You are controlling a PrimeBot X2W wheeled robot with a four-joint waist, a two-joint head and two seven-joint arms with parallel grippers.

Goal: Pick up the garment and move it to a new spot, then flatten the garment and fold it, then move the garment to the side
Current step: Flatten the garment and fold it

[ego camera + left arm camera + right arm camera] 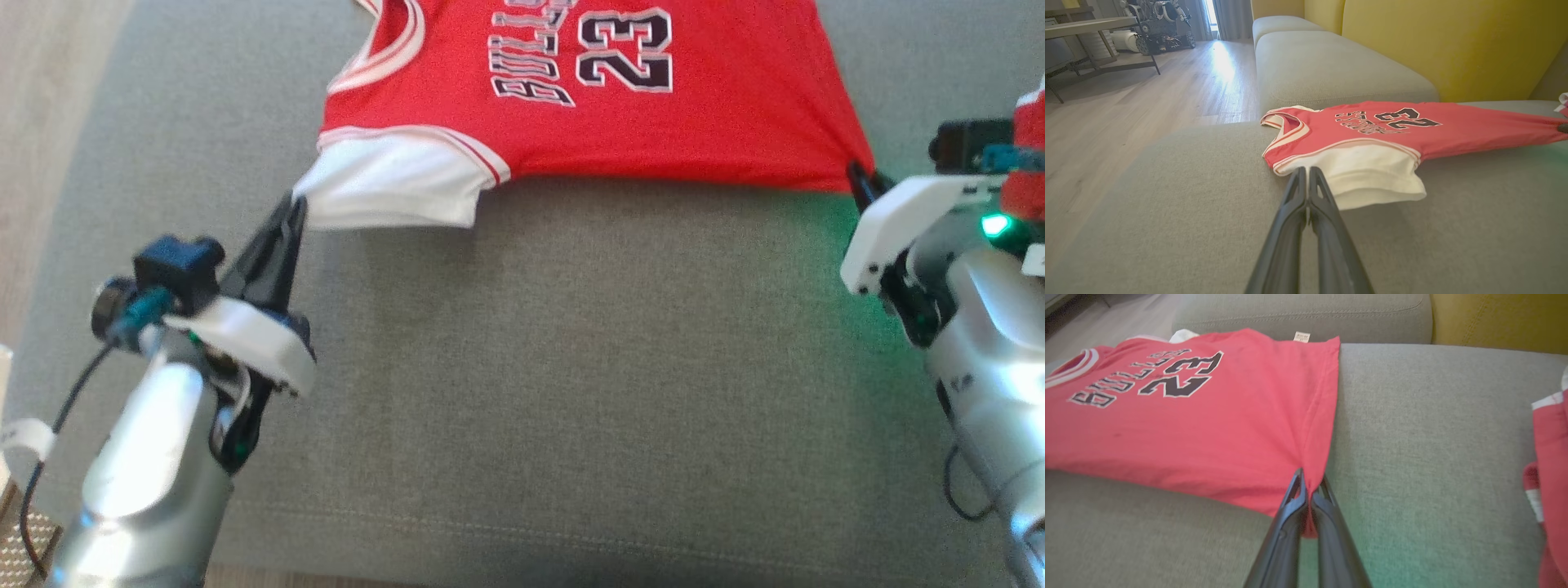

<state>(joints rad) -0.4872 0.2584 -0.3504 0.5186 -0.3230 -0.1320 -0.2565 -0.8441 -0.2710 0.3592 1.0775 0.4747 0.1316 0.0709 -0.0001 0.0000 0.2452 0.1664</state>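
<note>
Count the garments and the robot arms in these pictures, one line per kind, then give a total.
Garments: 2, the jersey and the red bundle
Robot arms: 2, the left arm and the right arm
Total: 4

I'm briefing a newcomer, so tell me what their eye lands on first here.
The red "BULLS 23" jersey, stretched across the grey sofa seat. The left gripper pinches its white sleeve and the right gripper its red hem corner, holding it taut between them. A yellow backrest rises behind.
</note>
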